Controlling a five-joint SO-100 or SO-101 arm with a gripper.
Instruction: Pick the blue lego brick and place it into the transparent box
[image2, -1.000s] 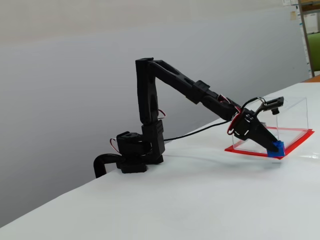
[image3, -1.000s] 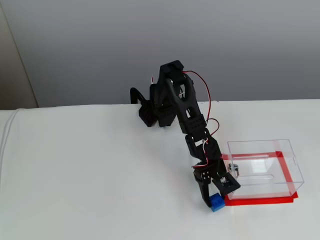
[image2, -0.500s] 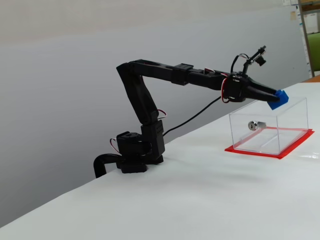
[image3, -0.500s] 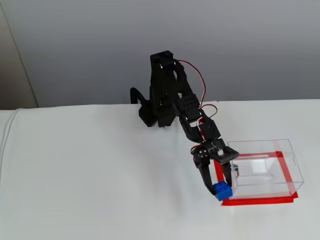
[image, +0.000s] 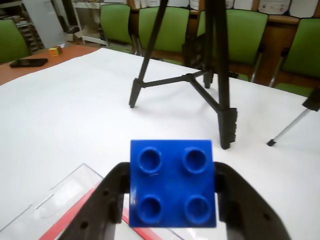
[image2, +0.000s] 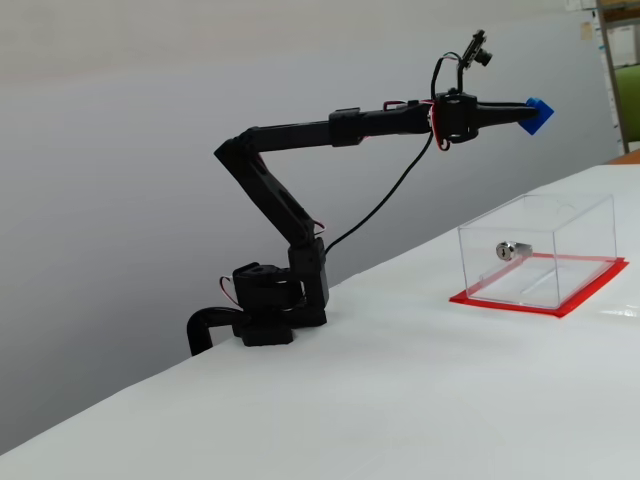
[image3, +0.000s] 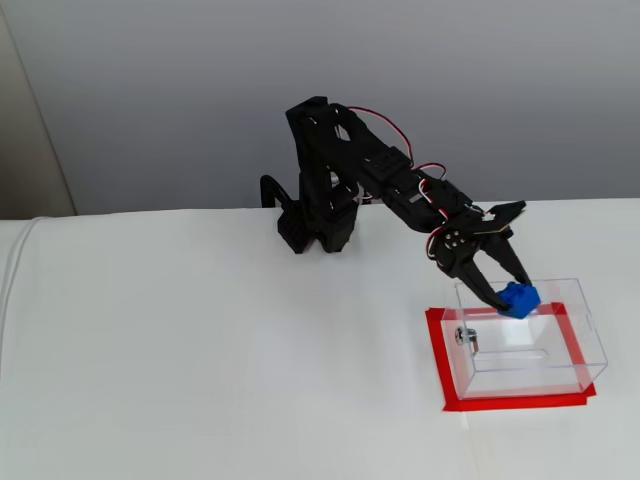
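The small bright blue studded plastic lego brick (image: 172, 183) (image2: 539, 112) (image3: 517, 299) is being gripped between the two fingers of the black gripper (image: 172, 200) (image2: 530, 113) (image3: 508, 297), jaws narrowed onto its sides. It is being held aloft, high above the clear rectangular acrylic box with red base plate (image2: 560, 258) (image3: 571, 345) (image: 55, 200), which is being carried by the white worktop (image2: 420, 380) (image3: 200, 350) near its right edge in both fixed views. A small silver cylinder (image2: 507, 250) (image3: 466, 338) is being seen inside the box.

Lighting even, diffuse, bright in all views. White table (image2: 400, 390) near overexposed; shadows faint and soft. Wrist view: blue lego brick (image: 173, 183) sharp, background chairs (image: 172, 25) slightly soft. Mild glare on transparent box (image3: 525, 340) walls. No motion blur.
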